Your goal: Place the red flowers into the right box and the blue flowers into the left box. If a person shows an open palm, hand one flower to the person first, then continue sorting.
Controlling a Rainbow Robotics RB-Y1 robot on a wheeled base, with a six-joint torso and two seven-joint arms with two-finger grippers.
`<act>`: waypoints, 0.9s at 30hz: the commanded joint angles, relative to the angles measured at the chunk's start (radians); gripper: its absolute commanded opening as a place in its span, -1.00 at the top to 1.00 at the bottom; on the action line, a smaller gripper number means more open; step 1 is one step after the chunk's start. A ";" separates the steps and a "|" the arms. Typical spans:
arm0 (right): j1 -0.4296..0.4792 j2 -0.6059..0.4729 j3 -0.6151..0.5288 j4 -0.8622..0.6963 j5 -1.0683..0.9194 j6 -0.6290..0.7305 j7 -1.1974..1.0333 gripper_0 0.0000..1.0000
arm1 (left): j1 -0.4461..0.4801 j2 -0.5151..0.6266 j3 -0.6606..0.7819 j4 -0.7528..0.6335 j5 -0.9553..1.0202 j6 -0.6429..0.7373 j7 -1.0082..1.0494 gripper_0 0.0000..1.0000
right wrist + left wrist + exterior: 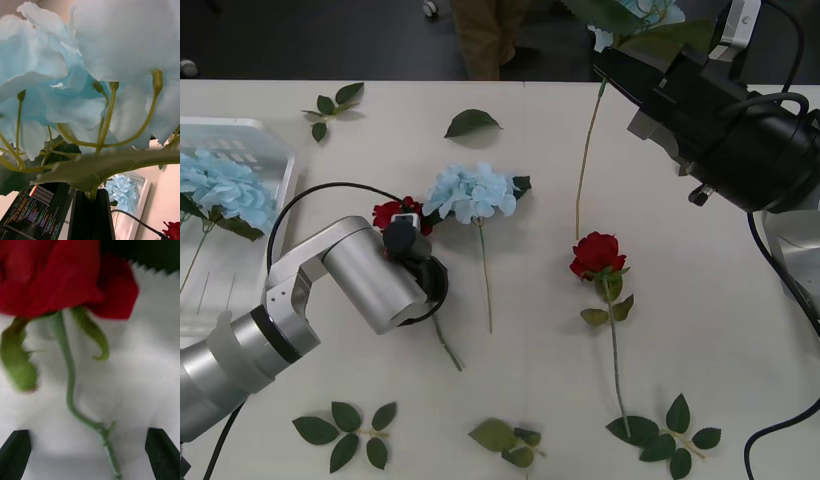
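Front view: left gripper [412, 250] sits over a red rose [388, 212], right of the left box [250, 140]. Right wrist view: right gripper [92, 204] is clamped on a blue flower [112, 56]. Left wrist view: fingers [15, 453] spread wide, straddling the rose stem [69, 386].

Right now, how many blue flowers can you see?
3: one in the left box at, one mid-table, one held aloft by the right gripper at. Others may be hidden.

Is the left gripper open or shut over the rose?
Open: the left gripper has its fingers apart at both corners, with the rose stem lying free between them.
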 commanded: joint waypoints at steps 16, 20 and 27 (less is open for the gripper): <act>0.017 -0.037 0.007 -0.027 -0.012 -0.013 0.047 1.00 | 0.015 -0.010 -0.040 0.147 -0.096 -0.114 0.002 1.00; 0.017 -0.037 0.007 -0.027 -0.012 -0.015 0.050 1.00 | 0.019 -0.006 -0.040 0.145 -0.096 -0.114 -0.004 1.00; 0.017 -0.037 0.007 -0.027 -0.013 -0.016 0.055 1.00 | 0.002 0.045 -0.042 0.124 -0.019 -0.103 -0.021 1.00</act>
